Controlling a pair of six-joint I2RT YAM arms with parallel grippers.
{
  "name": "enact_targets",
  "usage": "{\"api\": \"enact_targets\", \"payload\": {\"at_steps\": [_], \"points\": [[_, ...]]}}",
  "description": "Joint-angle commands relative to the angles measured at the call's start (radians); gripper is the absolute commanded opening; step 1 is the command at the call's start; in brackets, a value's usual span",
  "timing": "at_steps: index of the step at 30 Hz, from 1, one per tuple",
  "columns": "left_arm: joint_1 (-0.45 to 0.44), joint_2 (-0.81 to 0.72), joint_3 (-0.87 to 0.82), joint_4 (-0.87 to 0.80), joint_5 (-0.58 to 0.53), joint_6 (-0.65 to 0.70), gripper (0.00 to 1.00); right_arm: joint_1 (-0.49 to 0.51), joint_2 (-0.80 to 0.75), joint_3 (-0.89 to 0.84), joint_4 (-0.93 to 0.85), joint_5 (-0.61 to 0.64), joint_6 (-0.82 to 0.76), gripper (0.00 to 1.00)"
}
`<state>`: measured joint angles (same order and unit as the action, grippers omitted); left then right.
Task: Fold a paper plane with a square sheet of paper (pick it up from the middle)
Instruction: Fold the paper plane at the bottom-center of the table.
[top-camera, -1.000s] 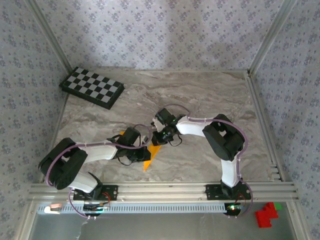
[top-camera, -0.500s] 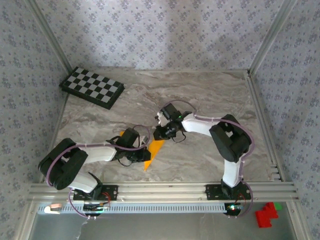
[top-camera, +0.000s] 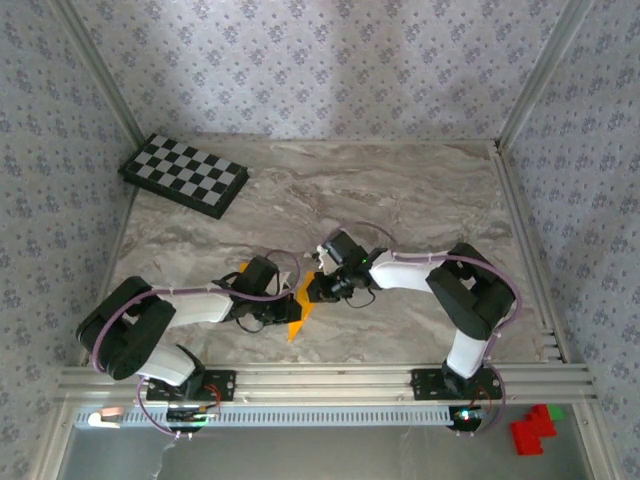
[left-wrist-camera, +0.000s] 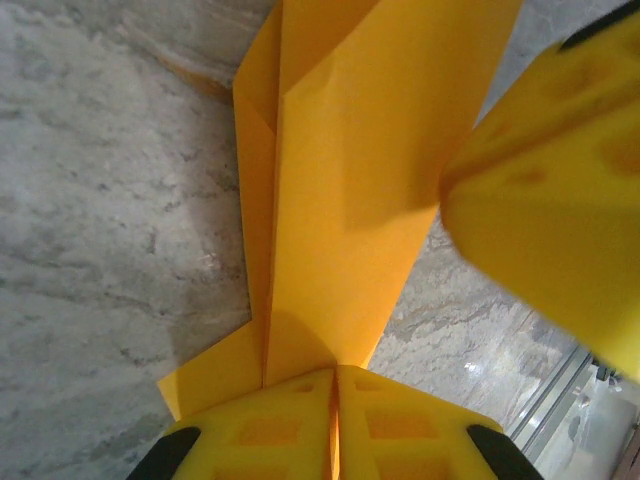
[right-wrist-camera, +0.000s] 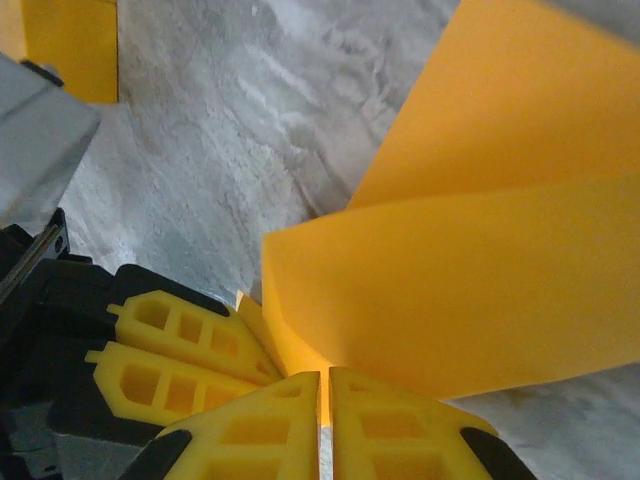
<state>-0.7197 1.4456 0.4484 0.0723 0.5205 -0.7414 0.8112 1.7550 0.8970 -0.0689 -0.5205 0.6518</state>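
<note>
The square sheet of paper (top-camera: 299, 313), orange-yellow and creased into a narrow strip with a point toward the near edge, lies mid-table between both grippers. My left gripper (left-wrist-camera: 335, 372) is shut on the paper's (left-wrist-camera: 350, 180) edge beside a long crease. My right gripper (right-wrist-camera: 324, 378) is shut on another edge, where the paper (right-wrist-camera: 470, 290) curls up into a raised flap. In the top view the left gripper (top-camera: 281, 301) and right gripper (top-camera: 317, 290) sit close together on either side of the sheet. The left gripper's fingers (right-wrist-camera: 180, 345) show just left of my right jaws.
A small orange block (top-camera: 243, 268) lies just behind the left wrist. A black-and-white checkered board (top-camera: 185, 175) sits at the far left corner. Aluminium rails (top-camera: 320, 380) run along the near edge, and patterned walls enclose the marbled table (top-camera: 420, 190).
The right gripper has shifted and risen slightly, now meeting the paper's upper end beside the left gripper. The right elbow has swung right. The left arm has held still.
</note>
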Motion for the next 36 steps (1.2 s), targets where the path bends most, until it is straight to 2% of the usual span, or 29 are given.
{"api": "enact_targets", "payload": {"at_steps": [1, 7, 14, 36], "points": [[-0.003, 0.044, -0.051, -0.118, -0.077, 0.016, 0.10, 0.018, -0.001, -0.018, 0.081, -0.010, 0.069, 0.12], [-0.003, 0.047, -0.046, -0.128, -0.080, 0.021, 0.10, 0.037, 0.021, -0.044, 0.118, -0.005, 0.104, 0.11], [-0.003, 0.060, -0.046, -0.136, -0.086, 0.027, 0.10, 0.005, 0.051, -0.059, 0.116, -0.007, 0.093, 0.11], [-0.002, 0.139, -0.042, -0.168, -0.119, 0.068, 0.09, -0.182, 0.087, -0.048, 0.051, -0.049, -0.014, 0.10]]}}
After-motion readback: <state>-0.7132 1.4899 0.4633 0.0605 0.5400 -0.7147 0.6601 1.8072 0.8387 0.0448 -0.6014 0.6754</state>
